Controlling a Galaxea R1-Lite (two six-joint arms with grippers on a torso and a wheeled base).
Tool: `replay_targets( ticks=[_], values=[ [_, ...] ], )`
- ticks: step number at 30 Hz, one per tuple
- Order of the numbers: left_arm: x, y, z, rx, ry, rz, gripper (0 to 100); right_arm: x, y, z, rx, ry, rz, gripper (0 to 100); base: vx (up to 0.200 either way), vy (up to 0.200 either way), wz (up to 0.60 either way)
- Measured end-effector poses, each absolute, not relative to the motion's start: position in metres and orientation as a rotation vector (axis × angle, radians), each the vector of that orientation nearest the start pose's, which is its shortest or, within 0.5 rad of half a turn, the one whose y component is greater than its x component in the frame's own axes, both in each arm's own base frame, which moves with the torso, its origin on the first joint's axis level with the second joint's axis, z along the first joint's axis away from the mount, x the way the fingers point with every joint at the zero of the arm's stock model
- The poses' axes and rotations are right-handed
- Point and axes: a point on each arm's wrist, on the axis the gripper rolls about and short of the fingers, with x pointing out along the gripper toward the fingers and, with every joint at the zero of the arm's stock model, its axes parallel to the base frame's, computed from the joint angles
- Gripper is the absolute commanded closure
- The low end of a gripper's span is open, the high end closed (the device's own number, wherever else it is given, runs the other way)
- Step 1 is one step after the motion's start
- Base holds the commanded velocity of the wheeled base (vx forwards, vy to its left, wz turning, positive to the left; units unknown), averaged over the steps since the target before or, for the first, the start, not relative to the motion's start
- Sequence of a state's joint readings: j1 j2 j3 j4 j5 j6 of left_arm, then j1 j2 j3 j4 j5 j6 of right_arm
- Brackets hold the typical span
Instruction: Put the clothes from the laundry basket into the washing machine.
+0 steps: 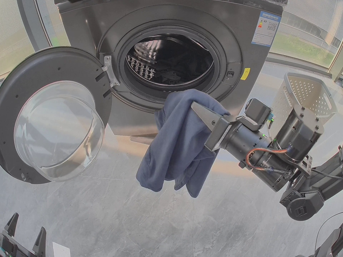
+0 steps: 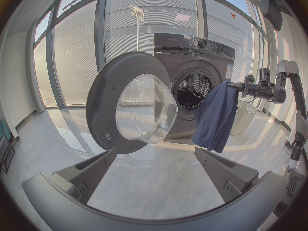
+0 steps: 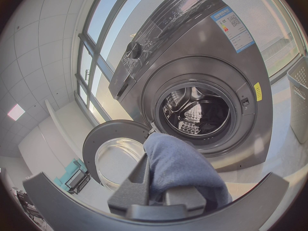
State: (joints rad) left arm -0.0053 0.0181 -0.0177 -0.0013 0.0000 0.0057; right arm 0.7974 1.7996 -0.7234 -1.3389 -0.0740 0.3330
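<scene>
A blue garment (image 1: 178, 143) hangs from my right gripper (image 1: 194, 107), which is shut on its top, just below and in front of the washing machine's round opening (image 1: 169, 62). The cloth droops toward the floor; the same garment (image 2: 215, 116) shows in the left wrist view and bunched over the fingers (image 3: 179, 167) in the right wrist view. The drum (image 3: 196, 111) is dark with something dark lying inside. The door (image 1: 53, 113) stands swung wide to the left. The laundry basket (image 1: 307, 97) stands right of the machine. My left gripper (image 2: 154, 159) is low at the left, open and holding nothing.
The grey washing machine (image 1: 171, 11) stands against tall windows. The open door (image 2: 128, 103) with its glass bowl juts out over the floor at the left. Pale tiled floor (image 1: 107, 215) lies open in front of the machine.
</scene>
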Motion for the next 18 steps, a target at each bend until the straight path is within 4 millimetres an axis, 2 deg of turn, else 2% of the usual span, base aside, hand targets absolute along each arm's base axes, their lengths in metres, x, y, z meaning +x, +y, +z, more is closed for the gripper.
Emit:
replay_targets(
  ticks=[7, 14, 16, 18],
  values=[
    [-0.023, 0.0, 0.081, 0.011, -0.001, -0.005, 0, 0.233, 0.237, 0.205, 0.441, -0.12, 0.758, 100, 0.0, 0.0, 0.0],
    [-0.023, 0.0, 0.082, 0.032, -0.014, -0.027, 0, 0.236, 0.24, 0.204, 0.443, -0.119, 0.757, 100, 0.0, 0.0, 0.0],
    [-0.023, 0.0, 0.087, 0.028, -0.052, -0.029, 0, 0.238, 0.241, 0.204, 0.443, -0.12, 0.756, 100, 0.0, 0.0, 0.0],
    [-0.026, -0.001, 0.101, 0.023, -0.13, -0.035, 0, 0.24, 0.243, 0.203, 0.442, -0.12, 0.754, 100, 0.0, 0.0, 0.0]
  ],
)
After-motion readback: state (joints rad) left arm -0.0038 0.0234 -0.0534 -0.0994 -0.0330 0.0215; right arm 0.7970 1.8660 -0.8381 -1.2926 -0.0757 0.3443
